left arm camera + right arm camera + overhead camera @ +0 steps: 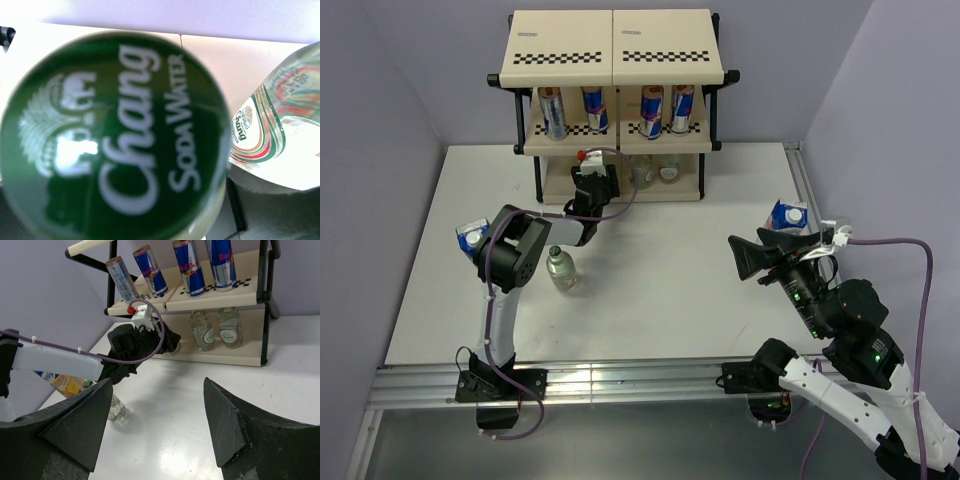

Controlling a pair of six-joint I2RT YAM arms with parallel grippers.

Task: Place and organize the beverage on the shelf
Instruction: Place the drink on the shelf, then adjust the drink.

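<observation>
The shelf (610, 50) was seen at the far side of the surface (660, 300), against the back wall. Four cans (651, 110) were stood upright in a row on its middle tier, two on each half. On the right half of the bottom tier two green-capped bottles (202, 330) were placed upright, side by side. The left claw (593, 185) was reached in at the left half of that bottom tier. The left wrist view was almost filled by a blurred green cap (115, 140) marked Chang Soda Water, seen from above and very near, with a neighbouring bottle (270, 135) just to its right. The fingers were hidden by that cap, so it could not be told whether the left claw was closed on the capped bottle or merely open around it. A lone bottle (560, 268) was stood upright on the surface beside the left arm's elbow, well apart from the shelf. A yellow carton (472, 237) was stood near the surface's left edge, and a second carton (788, 216), blue and white on top, near the right edge. The right claw (745, 262) was held above the surface just beside that second carton and was pointed toward the shelf, its fingers spread wide with nothing between them.
</observation>
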